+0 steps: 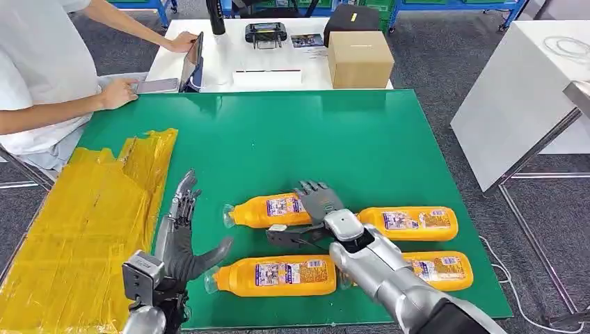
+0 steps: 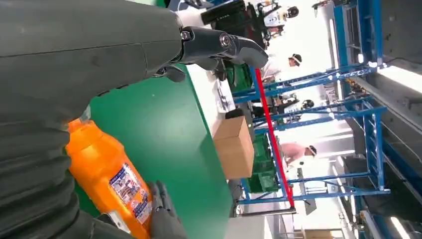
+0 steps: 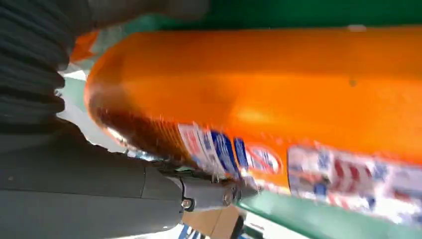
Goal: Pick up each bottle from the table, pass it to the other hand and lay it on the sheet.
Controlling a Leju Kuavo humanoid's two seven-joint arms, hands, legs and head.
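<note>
Green desk (image 1: 278,132) under four orange bottles, and we reach for the far-left one.

From the head view, our right hand (image 1: 313,212) hovers over the far-left bottle (image 1: 268,210), fingers spread above its base and thumb low on the near side, clamped on nothing yet; the near-left bottle (image 1: 275,275), far-right bottle (image 1: 410,223) and near-right bottle (image 1: 442,270) lie flat beside it, and the yellow sheet (image 1: 83,223) waits at the left. Our left hand (image 1: 182,240) stands upright by the sheet's edge, fingers apart, empty. Seen from the left wrist, that hand's fingers (image 2: 219,45) reach out over the desk, holding nothing. At the right wrist, the bottle's orange side sits close, fingers (image 3: 204,191) beneath its label. We judge it best to close around the base end for the pass.
</note>
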